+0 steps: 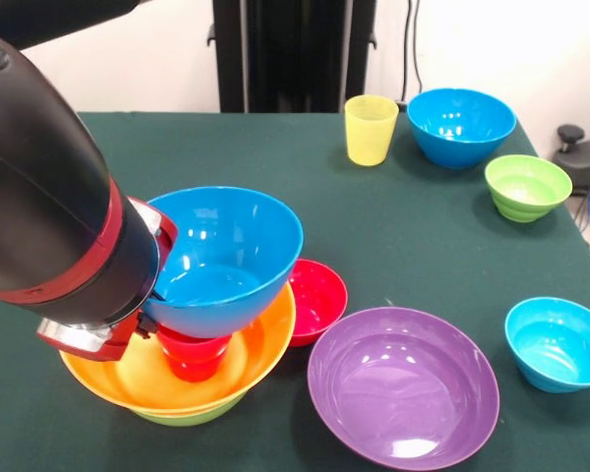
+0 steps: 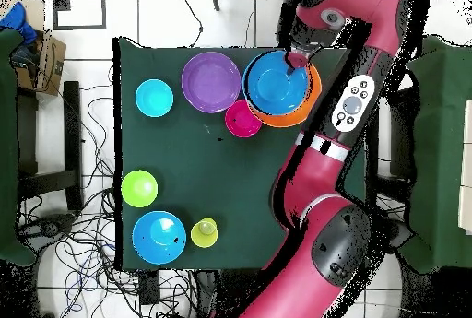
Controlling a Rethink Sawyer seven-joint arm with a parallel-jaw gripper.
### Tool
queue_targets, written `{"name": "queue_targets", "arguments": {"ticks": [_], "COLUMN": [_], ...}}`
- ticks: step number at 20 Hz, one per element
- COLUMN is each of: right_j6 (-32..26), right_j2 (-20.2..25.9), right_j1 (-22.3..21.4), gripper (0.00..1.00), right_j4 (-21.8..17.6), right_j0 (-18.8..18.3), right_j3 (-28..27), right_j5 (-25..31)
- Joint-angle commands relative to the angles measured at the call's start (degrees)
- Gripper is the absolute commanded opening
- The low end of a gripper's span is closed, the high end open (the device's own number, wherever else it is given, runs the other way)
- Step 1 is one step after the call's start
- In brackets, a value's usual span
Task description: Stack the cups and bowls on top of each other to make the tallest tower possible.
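The tower stands at the front left: a large orange bowl (image 1: 261,354) nested over a lime-green bowl (image 1: 187,415), with a red cup (image 1: 192,359) upright in it. A medium blue bowl (image 1: 226,256) sits tilted on the red cup. My gripper (image 1: 155,295) is at this bowl's left rim, mostly hidden behind the arm, and looks shut on the rim. In the overhead view the gripper (image 2: 297,59) is at the edge of the blue bowl (image 2: 277,84), inside the orange bowl (image 2: 309,107).
A small red bowl (image 1: 318,300) touches the tower's right side. The purple bowl (image 1: 403,385) lies beside it. A small blue bowl (image 1: 558,343) is at the right edge. The yellow cup (image 1: 370,129), the second medium blue bowl (image 1: 461,125) and the ribbed green bowl (image 1: 527,187) stand far right.
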Motion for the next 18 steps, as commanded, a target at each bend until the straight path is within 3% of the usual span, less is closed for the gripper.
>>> {"name": "queue_targets", "arguments": {"ticks": [1, 8, 18], "right_j6": [-12.5, -12.8, -10.8], "right_j2": [-5.2, -5.3, -8.0], "right_j1": [-2.2, -2.6, -2.6], "gripper": [0.0, 0.0, 0.0], "right_j4": [-5.7, -6.9, -5.6], "right_j0": [-0.3, 0.1, 0.7], "right_j3": [-0.9, -1.0, 0.4], "right_j5": [-3.8, -3.1, -3.1]}}
